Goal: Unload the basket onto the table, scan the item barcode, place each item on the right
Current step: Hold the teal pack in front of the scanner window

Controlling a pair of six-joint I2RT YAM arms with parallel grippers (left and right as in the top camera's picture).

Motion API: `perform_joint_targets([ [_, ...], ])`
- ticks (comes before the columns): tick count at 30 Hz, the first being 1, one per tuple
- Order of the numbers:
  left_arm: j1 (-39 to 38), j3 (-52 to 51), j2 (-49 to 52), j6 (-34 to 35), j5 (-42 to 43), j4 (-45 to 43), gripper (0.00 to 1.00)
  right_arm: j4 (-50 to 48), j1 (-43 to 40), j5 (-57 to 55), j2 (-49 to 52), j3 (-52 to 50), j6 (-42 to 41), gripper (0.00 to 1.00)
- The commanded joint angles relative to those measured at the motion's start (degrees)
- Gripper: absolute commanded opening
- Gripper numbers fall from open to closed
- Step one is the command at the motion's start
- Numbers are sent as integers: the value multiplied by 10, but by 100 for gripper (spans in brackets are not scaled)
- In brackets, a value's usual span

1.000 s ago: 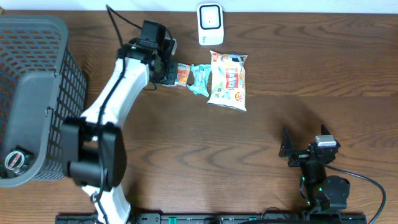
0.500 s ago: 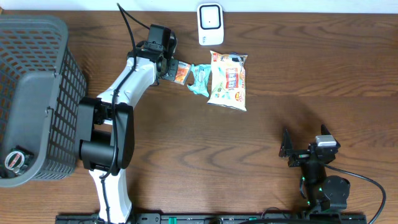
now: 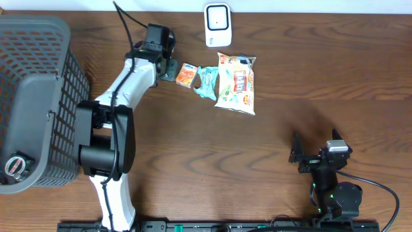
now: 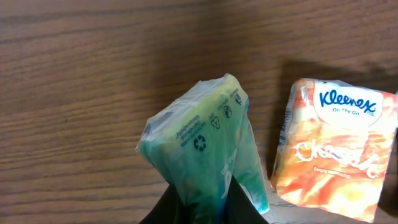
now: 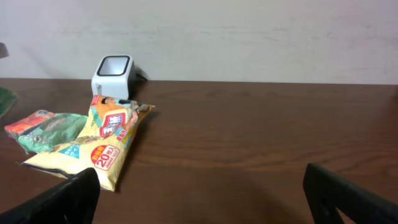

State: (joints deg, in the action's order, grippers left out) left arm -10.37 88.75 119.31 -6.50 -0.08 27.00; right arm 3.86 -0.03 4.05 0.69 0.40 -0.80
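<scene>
Left wrist: green tissue pack [image 4: 199,143] tight between closed left jaws, beside orange Kleenex pack [image 4: 333,155]; right jaws open.

The table [image 3: 309,71] is dark brown wood with the grain running side to side. At its far edge a white scanner [image 3: 217,24] stands upright. Just in front of the scanner lies a yellow snack bag [image 3: 236,84], flat, with its printed face up. A teal tissue pack [image 3: 206,82] lies against the bag's left edge. An orange Kleenex pack [image 3: 187,75] lies touching the teal pack's left side, so the three form a short row. A grey mesh basket [image 3: 58,38] sits at the left end, well apart from the row.
</scene>
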Motion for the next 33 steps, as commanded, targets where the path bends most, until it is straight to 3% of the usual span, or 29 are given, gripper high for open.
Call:
perform_joint_targets([
  [1,10,4,5,-12,81,5,15,2,5,0,-3,0,5,99],
  [11,7,-7,6,-3,101,13,17,2,5,0,-3,0,5,99],
  [13,7,-7,6,-3,100,14,24,2,5,0,-3,0,5,99],
  [15,7,-7,6,-3,97,14,24,2,5,0,-3,0,5,99],
  [23,10,-7,6,-3,9,-1,24,2,5,0,-3,0,5,99],
  [29,10,-12,6,-3,95,-1,24,2,5,0,-3,0,5,99],
  [33,10,-12,6,-1,99,-2,25,2,5,0,-3,0,5,99],
])
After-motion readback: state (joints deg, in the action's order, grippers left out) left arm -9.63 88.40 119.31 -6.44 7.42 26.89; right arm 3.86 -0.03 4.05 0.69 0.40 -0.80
